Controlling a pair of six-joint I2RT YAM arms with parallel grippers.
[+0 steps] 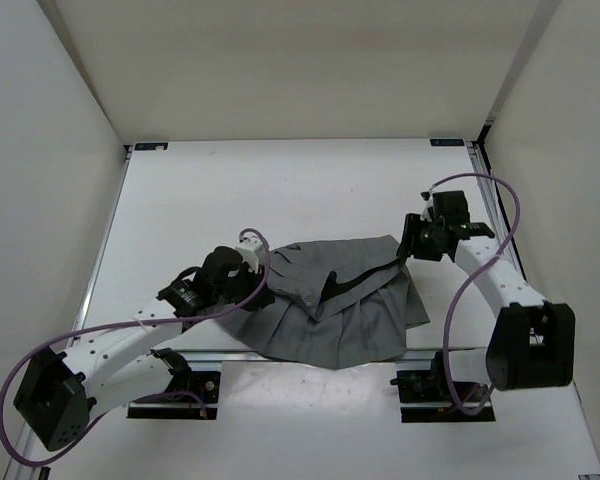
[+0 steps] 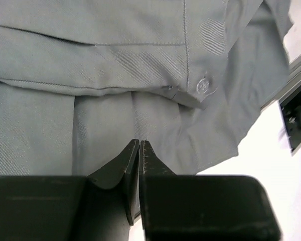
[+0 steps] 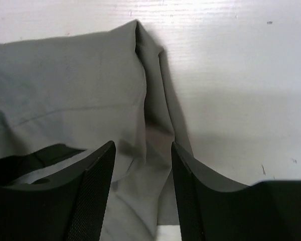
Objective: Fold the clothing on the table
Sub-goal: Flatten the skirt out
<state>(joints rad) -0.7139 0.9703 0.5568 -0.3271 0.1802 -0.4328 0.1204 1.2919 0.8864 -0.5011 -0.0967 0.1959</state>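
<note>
Nearest to me, my left gripper point(image 2: 139, 145) has its two fingers point(image 2: 121, 168) pressed almost together, only a hairline between them and no cloth that I can see in it. They point at 12 o'clock over the clothing point(image 2: 115, 60), and only this wrist view shows the one small button point(image 2: 203, 86) at 1 o'clock from the tips.

My right gripper point(image 3: 142, 146) is spread, pinching nothing; its two fingers point(image 3: 93, 191) stand either side of a raised fold of the grey cloth, whose corner peaks at 12 o'clock against the bare table point(image 3: 241, 75). A dark patch at 8 o'clock there is too shadowed to name.

From above I count two arms and one garment, which neither wrist view shows whole. It lies toward 6 o'clock on the table, its hem draped over the near rail point(image 1: 215, 352); a dark inner strip point(image 1: 355, 280) shows across it. My left gripper sits at the garment's 9 o'clock and my right at its 2 o'clock, but from up there only the right one's fingers show clearly. Beyond, the far half of the table is plain white.
</note>
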